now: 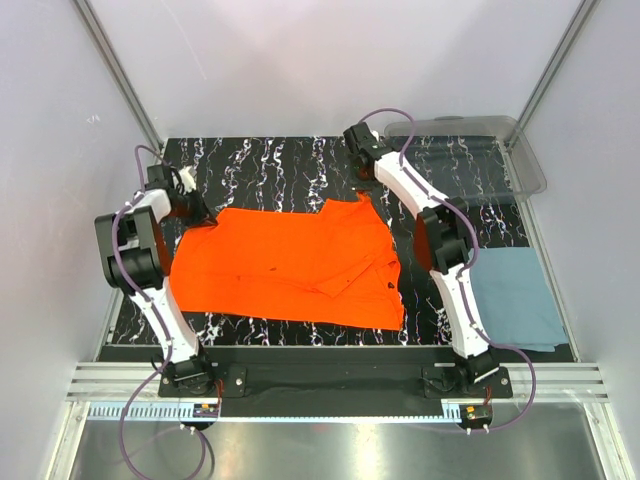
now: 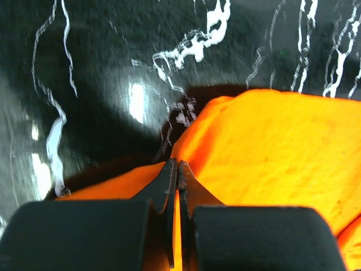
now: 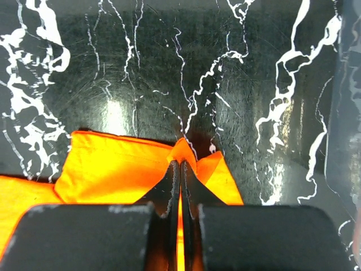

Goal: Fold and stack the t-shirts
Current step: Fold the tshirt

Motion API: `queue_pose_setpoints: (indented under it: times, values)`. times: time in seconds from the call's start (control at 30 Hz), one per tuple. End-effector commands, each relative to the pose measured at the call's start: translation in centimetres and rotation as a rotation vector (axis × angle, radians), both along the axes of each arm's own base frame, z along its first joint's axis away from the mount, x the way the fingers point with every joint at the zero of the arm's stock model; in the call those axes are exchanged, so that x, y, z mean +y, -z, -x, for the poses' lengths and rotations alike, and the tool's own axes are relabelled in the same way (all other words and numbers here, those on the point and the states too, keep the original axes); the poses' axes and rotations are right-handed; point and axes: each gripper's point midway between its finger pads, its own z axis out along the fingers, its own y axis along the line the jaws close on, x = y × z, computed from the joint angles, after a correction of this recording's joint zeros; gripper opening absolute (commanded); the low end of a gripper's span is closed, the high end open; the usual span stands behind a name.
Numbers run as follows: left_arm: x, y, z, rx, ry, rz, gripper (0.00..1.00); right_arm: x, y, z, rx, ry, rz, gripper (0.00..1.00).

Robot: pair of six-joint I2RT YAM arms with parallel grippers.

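Note:
The orange t-shirt (image 1: 290,265) lies spread across the middle of the black marbled table. My left gripper (image 1: 198,213) is at its far left corner. In the left wrist view the jaws (image 2: 178,165) are shut with orange cloth (image 2: 271,147) pinched between them. My right gripper (image 1: 366,190) is at the shirt's far right corner, where the cloth rises to a peak. In the right wrist view the jaws (image 3: 180,164) are shut on a raised fold of orange cloth (image 3: 113,166). The blue-grey t-shirt (image 1: 515,300) lies flat and folded at the near right.
A clear plastic bin (image 1: 470,150) stands at the far right corner, close behind the right arm; its edge shows in the right wrist view (image 3: 344,113). White walls and metal posts enclose the table (image 1: 270,165). The right forearm (image 1: 450,270) runs between the two shirts.

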Motion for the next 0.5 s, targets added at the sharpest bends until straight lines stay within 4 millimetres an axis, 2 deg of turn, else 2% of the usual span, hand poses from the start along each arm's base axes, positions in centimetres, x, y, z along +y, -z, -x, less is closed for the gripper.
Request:
queue_pose_setpoints:
  times: [0.0,0.03,0.1,0.17,0.2,0.23,0.27,0.3,0.33,0.4,0.43,0.47]
  values:
    - [-0.2,-5.2,-0.2,-0.123,-0.04,-0.031,0.0,0.6,-5.3,-0.1,-0.085,0.001,-0.076,0.0]
    - [-0.1,-5.7,-0.2,-0.146,-0.055,-0.046,0.0,0.5,-5.5,0.0,-0.086,-0.001,-0.077,0.0]
    - [0.1,-6.7,1.1,-0.156,-0.115,-0.062,0.0,0.5,-5.2,0.3,-0.074,-0.001,-0.073,0.0]
    - [0.2,-6.2,2.7,-0.133,-0.158,-0.092,0.0,0.3,-5.2,0.7,-0.065,0.006,-0.083,0.0]
    - [0.0,-7.5,3.2,-0.158,-0.176,-0.092,0.0,0.5,-5.3,0.9,-0.061,0.003,-0.092,0.0]
    - [-0.2,-6.5,4.5,-0.13,-0.19,-0.098,0.02,0.4,-5.2,1.1,-0.052,0.008,-0.097,0.0]
    - [-0.7,-6.5,5.1,-0.126,-0.191,-0.101,0.03,0.8,-5.2,1.4,-0.045,0.0,-0.112,0.0]
    - [-1.2,-6.1,6.7,-0.111,-0.208,-0.098,0.04,0.7,-5.1,1.7,-0.036,0.002,-0.119,0.0]
    - [-1.6,-7.0,7.5,-0.125,-0.247,-0.087,0.04,0.8,-5.2,1.9,-0.032,0.0,-0.127,0.0]
    - [-2.2,-6.6,9.2,-0.109,-0.284,-0.078,0.1,0.8,-5.2,2.3,-0.023,0.001,-0.134,0.0]
    - [-2.7,-5.0,11.1,-0.057,-0.335,-0.076,0.15,0.8,-4.9,2.6,-0.01,0.004,-0.139,0.0]
    - [-2.8,-5.8,11.9,-0.089,-0.365,-0.071,0.25,0.9,-4.8,2.8,-0.006,0.003,-0.145,0.0]
